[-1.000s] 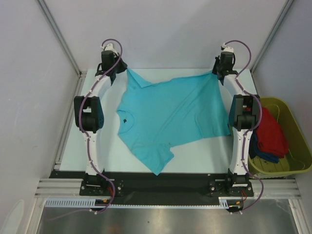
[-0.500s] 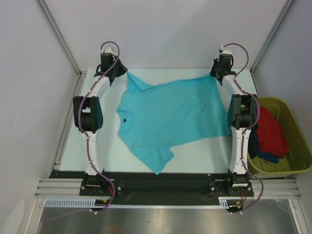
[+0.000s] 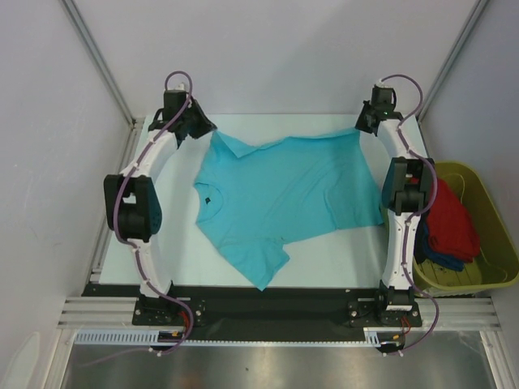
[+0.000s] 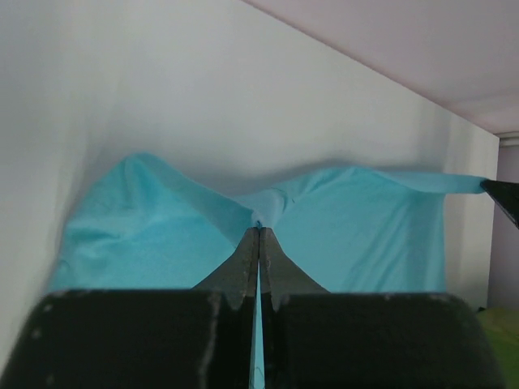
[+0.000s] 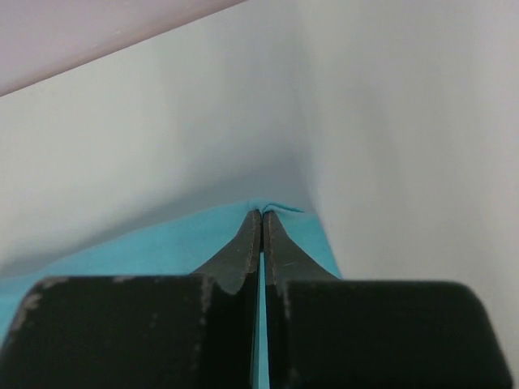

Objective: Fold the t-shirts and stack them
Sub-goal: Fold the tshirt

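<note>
A turquoise t-shirt (image 3: 284, 198) lies spread across the white table (image 3: 340, 247), collar and small dark label to the left, one sleeve toward the near edge. My left gripper (image 3: 206, 130) is shut on its far-left corner; in the left wrist view the gripper (image 4: 259, 230) pinches a peak of turquoise cloth (image 4: 365, 239). My right gripper (image 3: 362, 127) is shut on the far-right corner, and the right wrist view shows the gripper (image 5: 261, 213) closed on the shirt's edge (image 5: 162, 247). A red t-shirt (image 3: 451, 220) and a dark blue one (image 3: 434, 259) lie in the tub.
An olive-green plastic tub (image 3: 486, 198) stands off the table's right side, next to the right arm. White enclosure walls rise close behind both grippers and on either side. A black strip with the arm bases runs along the near edge.
The left arm's elbow has swung out to the left. Both grippers have shifted slightly with the shirt's far corners, and the far edge now sits a little nearer.
</note>
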Controlling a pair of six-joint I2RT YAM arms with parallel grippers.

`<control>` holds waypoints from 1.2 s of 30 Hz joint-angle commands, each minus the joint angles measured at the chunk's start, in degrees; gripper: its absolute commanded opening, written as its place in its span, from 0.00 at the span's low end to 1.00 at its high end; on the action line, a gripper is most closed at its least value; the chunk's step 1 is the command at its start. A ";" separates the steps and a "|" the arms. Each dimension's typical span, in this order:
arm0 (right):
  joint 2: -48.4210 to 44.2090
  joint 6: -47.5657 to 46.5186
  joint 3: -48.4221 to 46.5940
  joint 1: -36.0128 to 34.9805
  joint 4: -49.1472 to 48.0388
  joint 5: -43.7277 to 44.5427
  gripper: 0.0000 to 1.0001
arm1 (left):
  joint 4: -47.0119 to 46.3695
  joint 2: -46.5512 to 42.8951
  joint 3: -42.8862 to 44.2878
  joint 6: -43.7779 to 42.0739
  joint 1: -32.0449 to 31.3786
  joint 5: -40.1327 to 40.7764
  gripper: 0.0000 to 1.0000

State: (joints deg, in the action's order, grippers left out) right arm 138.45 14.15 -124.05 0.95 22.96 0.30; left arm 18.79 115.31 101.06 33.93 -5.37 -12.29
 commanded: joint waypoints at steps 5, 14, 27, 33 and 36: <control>-4.07 1.40 -3.04 2.04 7.71 -3.19 0.00 | 1.07 -12.73 -10.70 3.07 -0.70 -0.98 0.00; -6.53 0.00 -0.50 2.56 8.86 -3.81 0.00 | 4.59 -16.25 -12.90 2.01 -0.70 -4.14 0.00; -7.32 -1.14 1.09 3.18 10.44 -4.08 0.00 | 3.80 -23.11 -24.85 1.84 -0.70 -4.05 0.00; -6.27 -1.23 0.91 3.71 11.31 -3.81 0.00 | 3.28 -23.81 -27.31 2.45 -0.79 -4.14 0.00; -6.00 -1.06 1.09 3.80 11.58 -3.90 0.00 | 3.45 -24.34 -28.28 2.10 -0.79 -3.61 0.00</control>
State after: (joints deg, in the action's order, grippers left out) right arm 135.00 13.82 -122.67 4.12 33.82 -3.77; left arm 23.40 94.70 73.60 35.66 -6.11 -15.53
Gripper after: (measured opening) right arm 0.011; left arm 0.005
